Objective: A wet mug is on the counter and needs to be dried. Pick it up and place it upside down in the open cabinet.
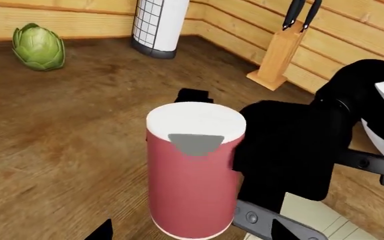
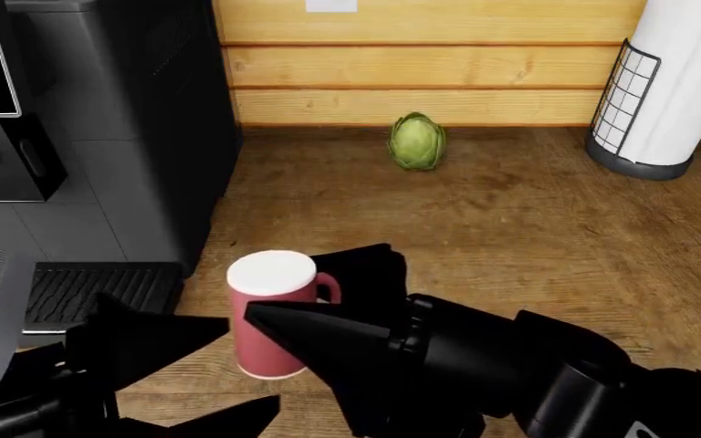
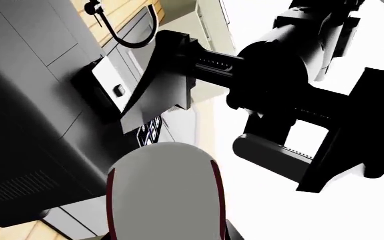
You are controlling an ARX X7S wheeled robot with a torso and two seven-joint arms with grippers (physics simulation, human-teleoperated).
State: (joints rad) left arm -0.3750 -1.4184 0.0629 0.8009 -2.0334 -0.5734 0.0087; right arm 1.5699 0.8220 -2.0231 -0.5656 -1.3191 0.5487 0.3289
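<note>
A: Where is the mug (image 2: 273, 315)?

B: It is held by the right gripper above the wooden bench (image 2: 509, 237), near the front edge, just beside the drip grille of the black coffee machine (image 2: 107, 137). Its white end faces up, and its handle points toward the right arm.

A: What is the state of the right gripper (image 2: 326, 310)?

B: The black arm reaches in from the lower right of the head view and ends at the mug on the handle side. The left wrist view shows its black body pressed against the side of the mug (image 1: 192, 170). Its jaws are closed on the mug.

A: And the left gripper (image 2: 143, 342)?

B: It sits low at the front, on the mug's other side. Only dark tips show at the edge of its own camera view; the state of its jaws cannot be told.

A: Other items on the bench?

B: A green leafy ball (image 2: 416, 141) lies by the back wall. A white cylinder with a grid panel (image 2: 661, 91) stands at the right. A knife block (image 1: 280, 57) stands against the side wall.
</note>
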